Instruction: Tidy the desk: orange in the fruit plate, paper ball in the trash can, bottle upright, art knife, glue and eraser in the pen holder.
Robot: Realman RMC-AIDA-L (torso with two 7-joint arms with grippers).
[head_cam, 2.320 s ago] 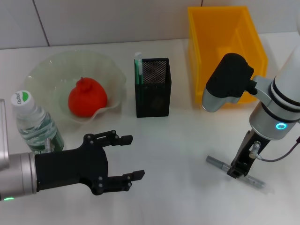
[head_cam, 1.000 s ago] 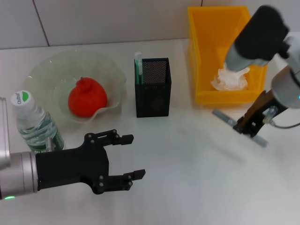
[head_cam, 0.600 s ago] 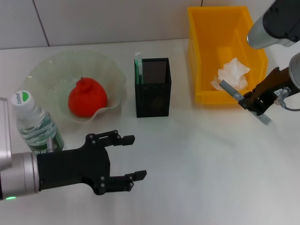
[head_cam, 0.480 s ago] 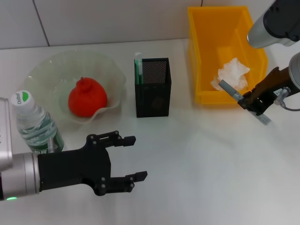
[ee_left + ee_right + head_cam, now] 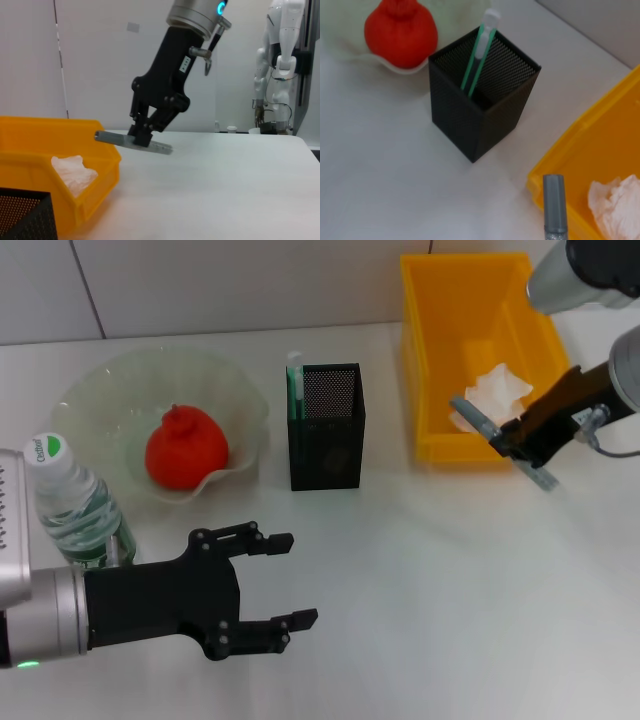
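The black left gripper [image 5: 268,578] hovered fingers apart over bare white tabletop [image 5: 400,580]. Beside the black mesh pen holder [image 5: 326,426], the right gripper [image 5: 520,440] clamped a grey stick-shaped art knife [image 5: 478,420] above the yellow plastic bin [image 5: 470,360] rim; the left wrist view showed it airborne.

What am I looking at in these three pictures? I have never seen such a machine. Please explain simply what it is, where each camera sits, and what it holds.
This is a robot with two arms, tidying a desk. The wide picture comes from a camera on its head, looking down. The other two come from cameras on its wrists.

The right claw is shut on a grey stick, probably the knife or the glue, and holds it in the air beside the yellow bin. The left claw waits open, low over the table.

On the table are a black mesh pen holder with a green and white tool in it, a glass plate holding an orange, and a bottle standing upright. A paper ball lies inside the bin.
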